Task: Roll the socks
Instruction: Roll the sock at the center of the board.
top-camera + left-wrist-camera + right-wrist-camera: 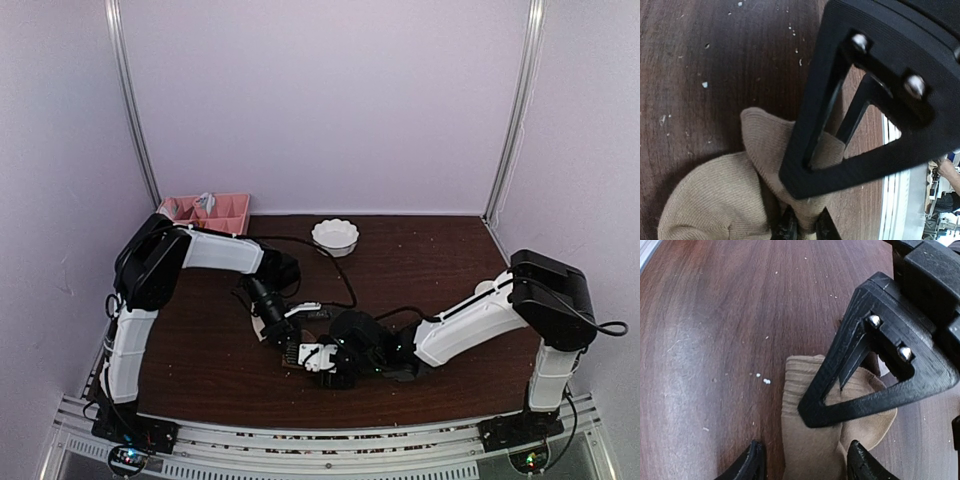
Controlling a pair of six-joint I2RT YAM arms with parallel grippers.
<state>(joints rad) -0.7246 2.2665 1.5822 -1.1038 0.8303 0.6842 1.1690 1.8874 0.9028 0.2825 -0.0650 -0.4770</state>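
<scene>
The left gripper (806, 227) pinched a fold of the tan-brown ribbed fabric sock (715, 200) between its nearly closed fingertips. The right gripper (805, 464) stood with its jaws spread to either side of the same sock, its fingertips (752, 462) touching neither edge as far as the wrist view showed. The sock lay bunched on the dark brown wood-grain bench (710, 340), toward the front and between the two arms, one end folded over in a loose flap. From overhead the two black wrists covered the spot, and the second, patched sock could not be picked out with any certainty beneath them. A white scalloped bowl (335, 236) and a pink compartment tray (205, 212) sat well apart at the back of the bench.

The step in hand appeared to be taking a two-handed hold to start the roll. Done well, it would call for the right gripper to close squarely on the fabric's full thickness rather than a single layer. It should close just beside the left gripper's pinch, so the soft knit stays taut between the two. The roll should then be turned tight and even. A slack or lopsided grip risked the sock unfurling, or the fingers knocking together in the tight space.
</scene>
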